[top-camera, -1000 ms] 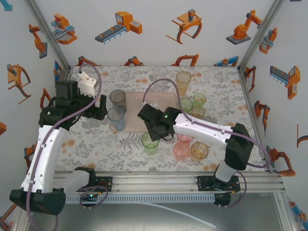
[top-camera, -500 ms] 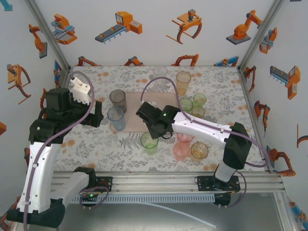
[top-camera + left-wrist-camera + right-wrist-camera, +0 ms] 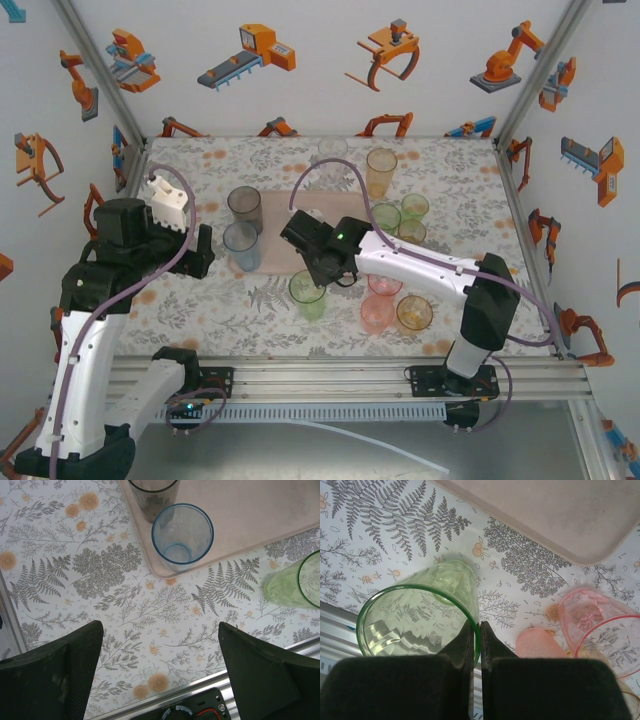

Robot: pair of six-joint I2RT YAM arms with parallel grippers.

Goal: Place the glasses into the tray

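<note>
The pale pink tray (image 3: pixel 278 245) lies mid-table, with a grey glass (image 3: pixel 244 207) and a blue glass (image 3: pixel 240 243) standing at its left end. My right gripper (image 3: pixel 479 630) is shut on the rim of a green glass (image 3: pixel 420 615), one finger inside and one outside. That green glass (image 3: pixel 308 293) sits just in front of the tray's near edge (image 3: pixel 560 515). My left gripper (image 3: pixel 160 630) is open and holds nothing, over the tablecloth left of and nearer than the blue glass (image 3: pixel 182 532). In the top view the left gripper (image 3: pixel 198 250) is left of the tray.
Right of the tray stand two green glasses (image 3: pixel 386 217), a pink glass (image 3: pixel 384 285), an orange glass (image 3: pixel 377 312) and two amber glasses (image 3: pixel 414 313). At the back are a tall amber glass (image 3: pixel 381 170) and a clear glass (image 3: pixel 333 150). The metal rail (image 3: pixel 340 375) runs along the near edge.
My right gripper has closed on the green glass's rim and nudged it slightly left. The left arm has drawn back to the left, away from the tray, its jaws opening a little wider.
</note>
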